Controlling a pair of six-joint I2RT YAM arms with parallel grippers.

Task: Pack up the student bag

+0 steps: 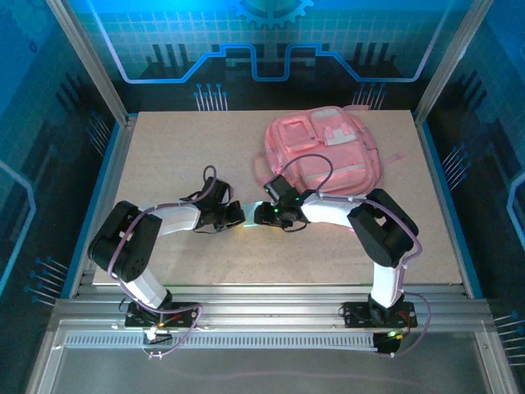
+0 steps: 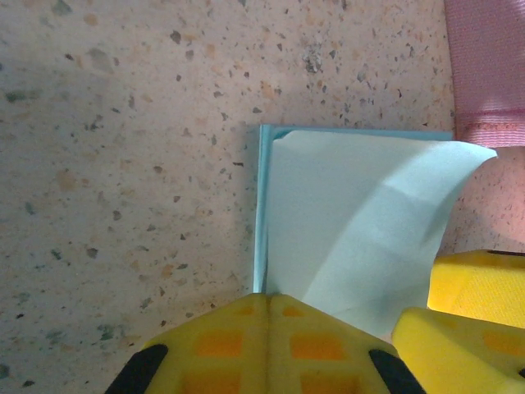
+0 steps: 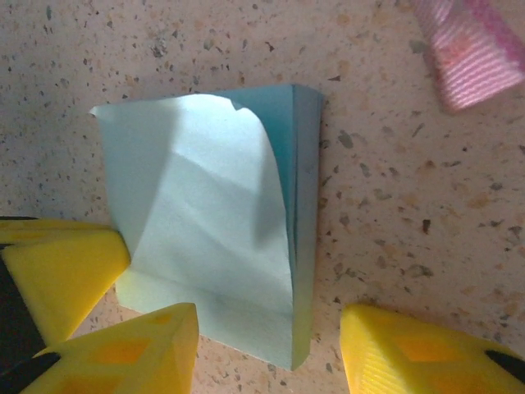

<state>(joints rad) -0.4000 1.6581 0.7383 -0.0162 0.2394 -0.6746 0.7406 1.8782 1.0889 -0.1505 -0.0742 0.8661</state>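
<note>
Bag: large soft pink student bag (image 1: 324, 152) with zipped front pockets and a whitish patch. It lies flat toward 1 o'clock on the speckled beige surface (image 1: 189, 156). From above I cannot make out any open pocket.
Strap: pink woven strap (image 3: 467, 53) of the bag, ending near the pad, at its 1 o'clock in the right wrist view.
Pad: small square pale-blue pad of paper notes (image 3: 205, 222), flat on the surface at the bag's 7 o'clock and apart from the bag's body. Its top sheet (image 2: 361, 222) is curled up and creased.
Left tool: the left tool (image 2: 267, 332) has its yellow fingertips pressed together at the pad's edge. Whether they pinch any paper I cannot tell.
Right tool: the right tool (image 3: 271, 357) has its fingers spread, one on each side of the pad's thick bound edge, and is not yet closed.
Bag to tools: the bag lies at 1 o'clock from both tools, nearer the right one.
Step, as I judge it: securing the pad so it can go into the bag.
Doing it well: close the right tool across the whole stack, not the loose sheet alone. Let the left tool steady the pad against sliding. Lift level, clear of the strap. A pocket likely needs opening first.
</note>
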